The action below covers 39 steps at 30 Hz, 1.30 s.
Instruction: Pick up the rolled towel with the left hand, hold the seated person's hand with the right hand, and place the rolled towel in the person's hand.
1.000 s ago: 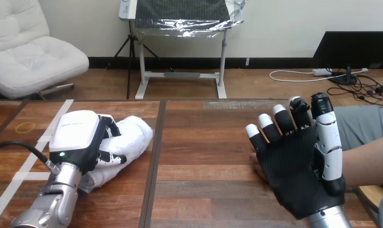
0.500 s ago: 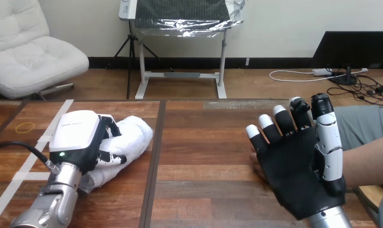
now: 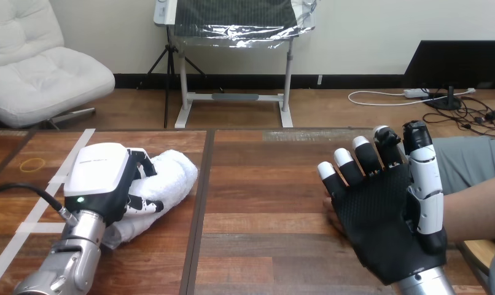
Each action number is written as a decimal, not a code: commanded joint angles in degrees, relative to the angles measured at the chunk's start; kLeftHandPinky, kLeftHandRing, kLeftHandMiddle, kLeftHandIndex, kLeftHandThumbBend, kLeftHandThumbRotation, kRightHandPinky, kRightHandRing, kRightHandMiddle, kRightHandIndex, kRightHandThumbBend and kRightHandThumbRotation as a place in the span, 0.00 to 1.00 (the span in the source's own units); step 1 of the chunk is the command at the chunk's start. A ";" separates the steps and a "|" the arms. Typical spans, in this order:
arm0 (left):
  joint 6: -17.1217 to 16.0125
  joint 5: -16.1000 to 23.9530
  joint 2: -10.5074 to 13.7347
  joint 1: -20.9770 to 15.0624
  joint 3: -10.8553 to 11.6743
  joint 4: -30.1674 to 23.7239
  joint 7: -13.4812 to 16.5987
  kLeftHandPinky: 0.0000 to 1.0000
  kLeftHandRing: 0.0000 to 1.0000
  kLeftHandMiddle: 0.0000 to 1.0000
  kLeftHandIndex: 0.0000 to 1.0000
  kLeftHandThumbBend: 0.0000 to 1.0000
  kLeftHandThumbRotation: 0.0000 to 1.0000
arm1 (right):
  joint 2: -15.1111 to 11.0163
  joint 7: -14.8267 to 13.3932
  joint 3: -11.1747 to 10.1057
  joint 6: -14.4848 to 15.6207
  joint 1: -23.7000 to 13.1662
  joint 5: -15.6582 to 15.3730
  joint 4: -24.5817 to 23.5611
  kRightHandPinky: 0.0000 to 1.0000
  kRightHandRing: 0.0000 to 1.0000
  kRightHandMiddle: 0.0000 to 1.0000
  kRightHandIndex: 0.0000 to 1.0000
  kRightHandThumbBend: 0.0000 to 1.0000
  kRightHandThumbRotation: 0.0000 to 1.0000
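Observation:
A white rolled towel [image 3: 171, 178] lies on the wooden table [image 3: 263, 184] at the left. My left hand [image 3: 101, 181] rests over it with its fingers curled round the roll. At the right, my right hand [image 3: 386, 215] is raised palm toward the camera, fingers straight and spread. The person's hand [image 3: 328, 206] lies behind it on the table, mostly hidden, with the forearm [image 3: 475, 206] coming in from the right edge. I cannot tell whether my right hand touches the person's hand.
Strips of white tape [image 3: 61, 178] run across the table at the left, and a thin rubber band [image 3: 33, 164] lies near the far left edge. A dark seam [image 3: 202, 203] divides the tabletop down the middle.

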 commanded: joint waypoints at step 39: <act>27.31 2.12 -1.02 3.41 0.35 -17.46 -17.20 0.90 0.93 0.94 0.94 0.83 0.52 | 0.64 -0.03 -0.18 0.86 6.00 0.46 -1.15 0.16 0.25 0.35 0.37 0.52 0.30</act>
